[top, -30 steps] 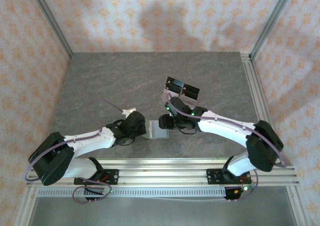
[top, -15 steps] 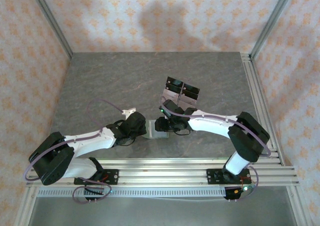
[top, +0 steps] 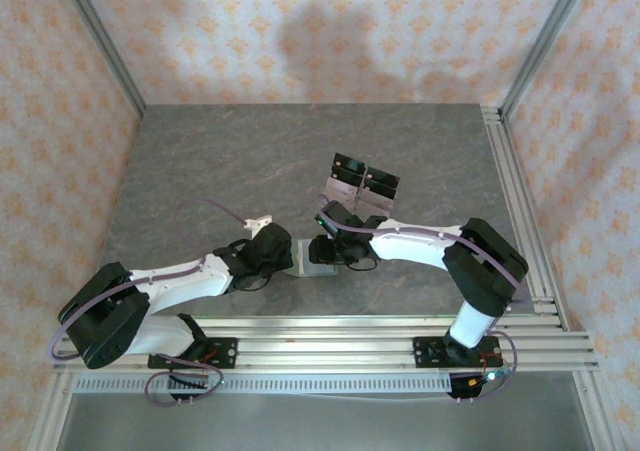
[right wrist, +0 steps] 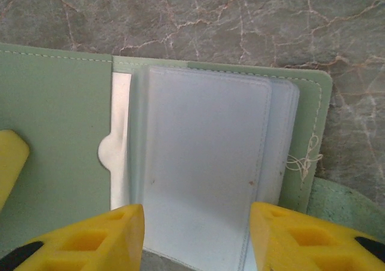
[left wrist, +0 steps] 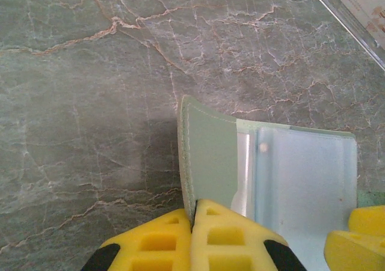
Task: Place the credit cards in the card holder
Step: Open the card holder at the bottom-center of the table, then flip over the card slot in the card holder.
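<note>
Card holder point(right wrist: 66, 139) lies open on the counter point(right wrist: 198, 18) between the two arms, its clear sleeves point(right wrist: 204, 169) face up. Left gripper point(left wrist: 194, 211) is clenched on the edge of the cover flap, pinning it back. Right gripper point(right wrist: 194, 218) hangs over the sleeves, released, fingers wide, no card in it.

Step in hand, by my reading: presenting the pocket. Credit cards point(top: 332, 191) are probably the dark rectangles in the clear stand point(top: 364, 182); the top view is too coarse to be sure.

Your next move: open the left clamp to let go of the flap, and keep the right gripper down at the card holder.
</note>
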